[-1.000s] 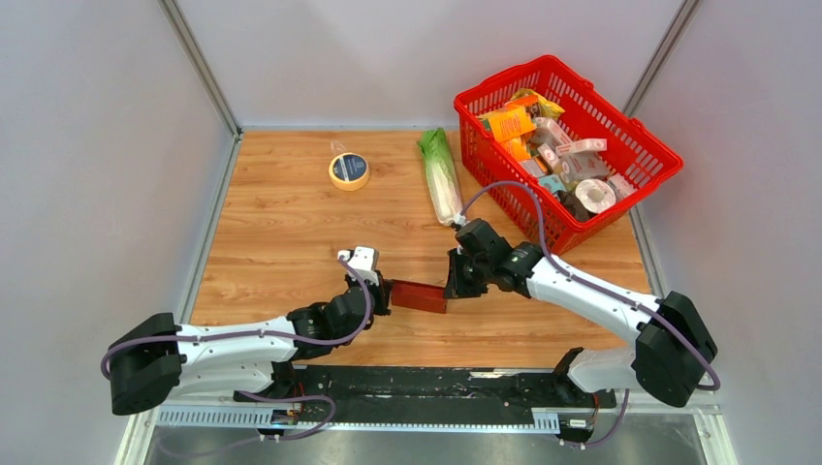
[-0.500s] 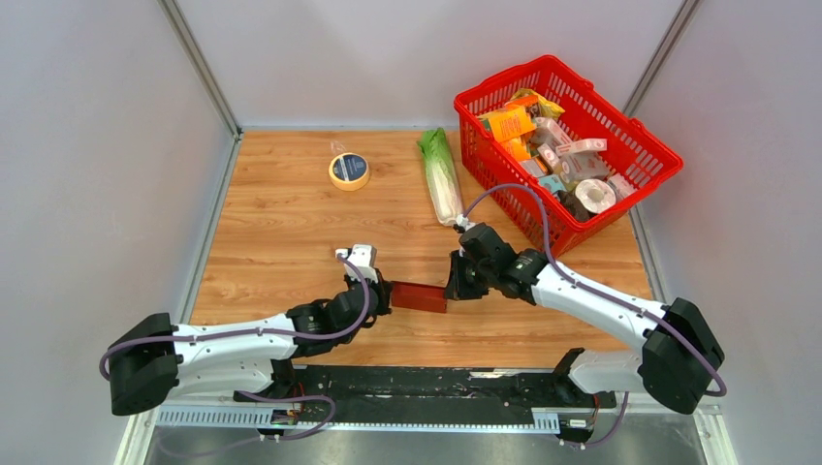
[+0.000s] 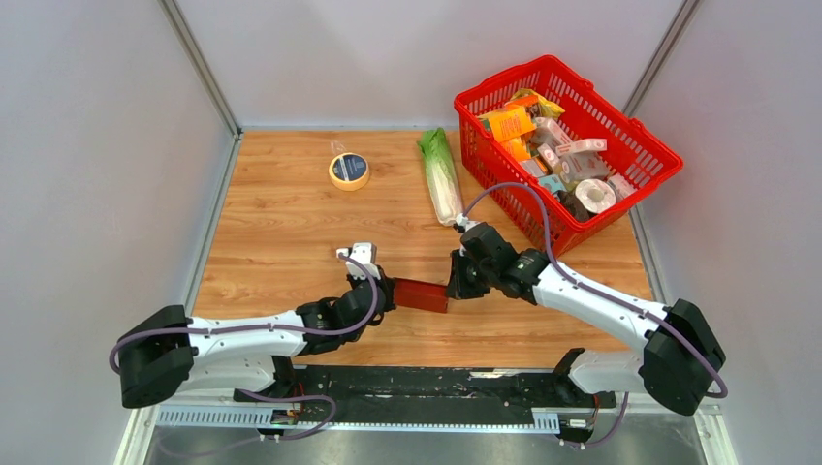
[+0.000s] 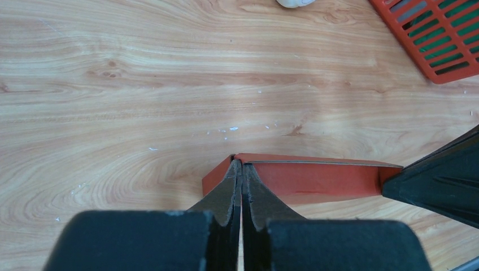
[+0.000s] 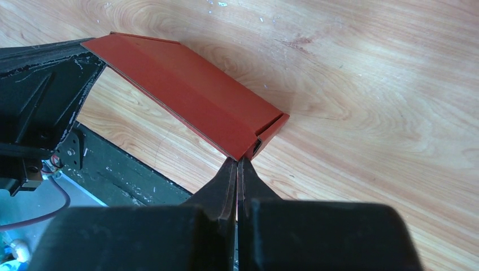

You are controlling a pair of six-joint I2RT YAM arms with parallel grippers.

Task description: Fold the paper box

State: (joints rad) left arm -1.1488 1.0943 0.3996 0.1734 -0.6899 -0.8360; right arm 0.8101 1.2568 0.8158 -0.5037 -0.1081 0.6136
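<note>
Left arm (image 3: 242, 341) is sitting slightly further right than a second ago, its shoulder block shifted inward along the near edge. The paper box (image 3: 423, 294) is riding a touch to the right with it. Right arm (image 3: 582, 295) is barely changing.

Box position: hanging between the two arms over the near-middle of the desk (image 3: 281, 223), long axis running left to right, one arm at each end. In the right wrist view it is tilting and throwing a shadow on the wood, so it is sitting lifted rather than lying flat.

Left jaws are pressed together, tips meeting on the box's left top corner and pinching thin card there. Right jaws are likewise pressed together, pinching the opposite corner beside a small end flap.

Room: bare wood is stretching from the box toward the far wall and out to the left. A tape roll (image 3: 349, 170) is lying well apart, far left of centre. A green leafy vegetable (image 3: 441, 179) is lying just beyond the right wrist, beside the red basket (image 3: 630, 201), which is filling the far right corner. A black rail (image 3: 436, 387) is running along the near edge, close to the box.

Pose: left arm is lying low, reaching from the near-left corner toward the right. Right arm is folding at the near right, forearm reaching left and away, cable looping over the wrist.
</note>
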